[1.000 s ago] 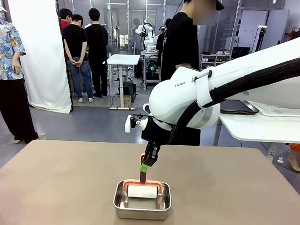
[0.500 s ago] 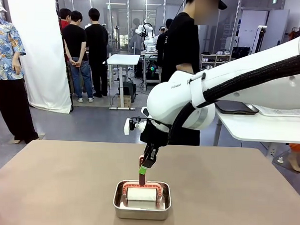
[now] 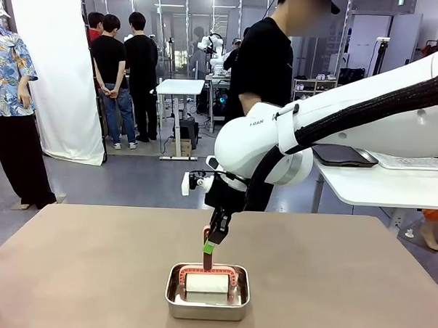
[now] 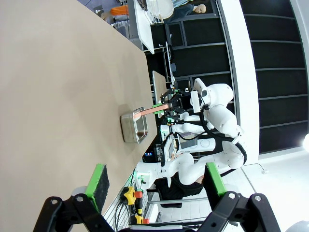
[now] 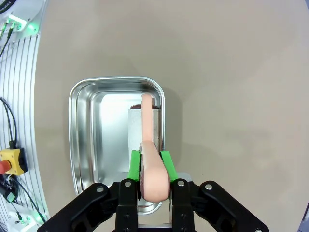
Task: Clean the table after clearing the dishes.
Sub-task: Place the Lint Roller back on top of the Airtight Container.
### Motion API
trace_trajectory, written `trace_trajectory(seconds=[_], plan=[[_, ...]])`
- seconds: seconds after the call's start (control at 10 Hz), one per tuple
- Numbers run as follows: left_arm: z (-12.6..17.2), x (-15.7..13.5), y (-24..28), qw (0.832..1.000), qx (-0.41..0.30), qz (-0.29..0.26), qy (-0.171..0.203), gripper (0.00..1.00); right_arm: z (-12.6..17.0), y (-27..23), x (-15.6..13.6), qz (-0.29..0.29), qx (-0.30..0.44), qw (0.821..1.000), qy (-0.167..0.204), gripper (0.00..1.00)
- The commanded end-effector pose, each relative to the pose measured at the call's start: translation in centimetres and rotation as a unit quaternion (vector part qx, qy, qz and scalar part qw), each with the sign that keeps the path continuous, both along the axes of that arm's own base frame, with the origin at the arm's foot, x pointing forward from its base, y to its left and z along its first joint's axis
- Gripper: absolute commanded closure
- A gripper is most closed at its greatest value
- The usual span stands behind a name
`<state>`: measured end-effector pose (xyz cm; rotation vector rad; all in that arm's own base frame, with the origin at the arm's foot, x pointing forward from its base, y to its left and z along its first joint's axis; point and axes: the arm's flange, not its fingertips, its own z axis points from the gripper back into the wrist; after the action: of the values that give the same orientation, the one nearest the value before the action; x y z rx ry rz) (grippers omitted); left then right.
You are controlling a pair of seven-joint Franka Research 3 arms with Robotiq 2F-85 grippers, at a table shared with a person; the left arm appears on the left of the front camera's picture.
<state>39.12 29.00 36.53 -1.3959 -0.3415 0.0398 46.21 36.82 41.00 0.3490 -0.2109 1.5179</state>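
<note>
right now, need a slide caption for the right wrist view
Right gripper shut on the pink handle of a lint roller standing in a steel pan on the table.

My right arm [image 3: 337,125]: reaches across, gripper [image 3: 214,240] pointing down, clamped. My left gripper [image 4: 157,186]: jaws spread wide, empty.

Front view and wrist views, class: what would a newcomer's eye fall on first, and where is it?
First, the big white right arm sweeping in from the right, its right end effector shut on the pink handle of a lint roller. The roller's white drum sits inside a shiny steel pan near the table's front middle. Behind it, a person in black stands at the far side.
</note>
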Motion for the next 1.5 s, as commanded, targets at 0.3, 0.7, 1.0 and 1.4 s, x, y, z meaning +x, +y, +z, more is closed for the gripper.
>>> trace_trajectory(seconds=[0.3, 0.7, 1.0, 1.4], plan=[[0.0, -0.3, 0.0, 1.0, -0.001, 0.003, 0.0, 0.0, -2.0, 0.5, 0.1, 0.019, -0.009, 1.0, 0.004, 0.79], [0.0, -0.3, 0.0, 1.0, -0.001, 0.003, 0.0, 0.0, -0.9, 1.3, -0.9, 0.02, -0.015, 1.0, -0.006, 0.47], [0.0, -0.3, 0.0, 1.0, -0.001, 0.003, 0.0, 0.0, 0.4, 1.2, -1.3, 0.011, -0.023, 1.0, -0.017, 0.12], [0.0, -0.3, 0.0, 1.0, -0.001, 0.003, 0.0, 0.0, 2.8, 0.6, -1.6, 0.004, -0.035, 0.999, -0.036, 0.02]])
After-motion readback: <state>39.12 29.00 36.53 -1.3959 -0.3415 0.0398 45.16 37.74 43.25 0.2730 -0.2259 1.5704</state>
